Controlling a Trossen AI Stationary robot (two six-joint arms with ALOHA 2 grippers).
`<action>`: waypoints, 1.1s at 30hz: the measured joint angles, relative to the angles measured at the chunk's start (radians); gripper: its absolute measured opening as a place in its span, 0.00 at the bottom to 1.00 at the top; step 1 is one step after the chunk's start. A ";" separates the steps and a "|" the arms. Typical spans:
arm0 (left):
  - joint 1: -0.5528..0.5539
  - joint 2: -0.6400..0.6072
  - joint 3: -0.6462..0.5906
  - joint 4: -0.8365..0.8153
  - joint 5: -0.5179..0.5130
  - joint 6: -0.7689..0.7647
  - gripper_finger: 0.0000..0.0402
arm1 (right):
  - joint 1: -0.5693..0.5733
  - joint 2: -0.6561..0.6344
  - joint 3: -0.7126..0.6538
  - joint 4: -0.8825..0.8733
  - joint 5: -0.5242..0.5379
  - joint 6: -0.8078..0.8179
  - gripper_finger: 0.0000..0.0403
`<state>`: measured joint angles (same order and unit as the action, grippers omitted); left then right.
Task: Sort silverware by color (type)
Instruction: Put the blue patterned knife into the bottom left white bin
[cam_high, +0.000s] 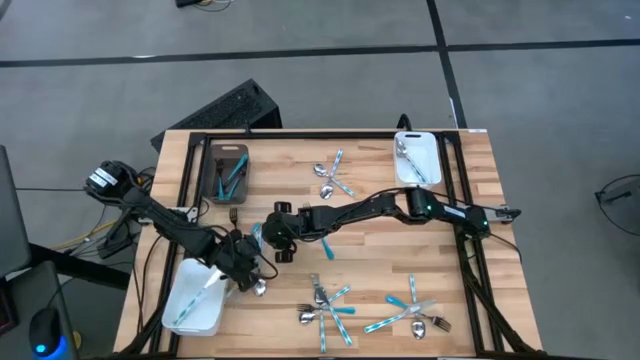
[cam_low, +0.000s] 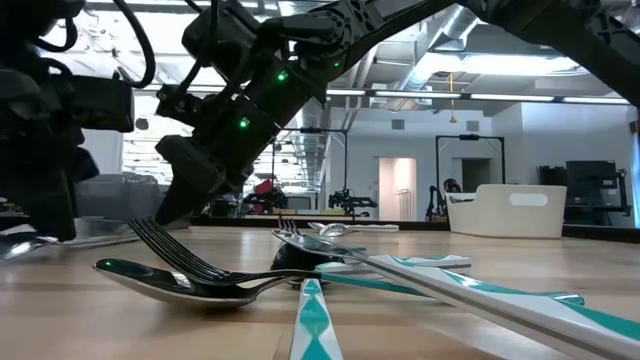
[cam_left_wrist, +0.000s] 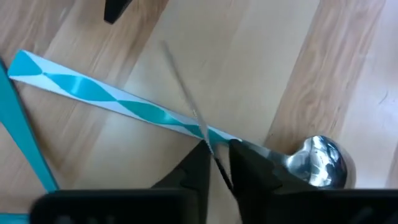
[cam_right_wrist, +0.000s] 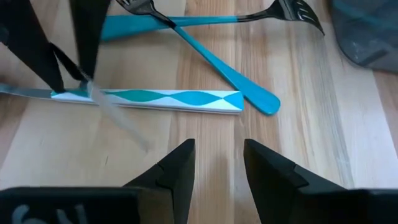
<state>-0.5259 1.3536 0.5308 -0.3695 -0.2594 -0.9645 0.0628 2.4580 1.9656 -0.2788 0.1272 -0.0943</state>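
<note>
A spoon with a teal-and-white patterned handle lies on the wooden table near its front left. My left gripper stands over it, shut on its neck beside the shiny bowl. My right gripper hovers open just beyond the handle's free end, with nothing between its fingers. Two teal-handled forks lie crossed on the table past the spoon. In the high view the two grippers stand close together. My left gripper pinches the spoon's neck, where the patterned handle meets the metal bowl, between its two fingers. The fingers come slanting down from above and lie across the spoon. The spoon lies flat on the table.
A white tray at the front left holds a teal-handled piece. A dark grey tray at the back left holds several. Another white tray stands at the back right. Loose silverware lies in heaps at the back middle and along the front.
</note>
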 joint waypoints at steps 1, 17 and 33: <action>0.000 0.001 0.007 -0.005 -0.002 0.015 0.06 | 0.000 0.000 0.000 -0.003 0.000 0.007 0.41; 0.001 0.002 0.102 -0.091 -0.212 0.197 0.00 | -0.006 -0.063 -0.008 -0.276 -0.320 0.011 0.41; -0.018 -0.170 0.102 -0.181 -0.304 0.152 0.00 | 0.018 0.004 -0.008 -0.023 -0.392 0.157 0.40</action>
<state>-0.5442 1.1832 0.6331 -0.5504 -0.5635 -0.8129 0.0806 2.4622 1.9577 -0.3019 -0.2645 0.0625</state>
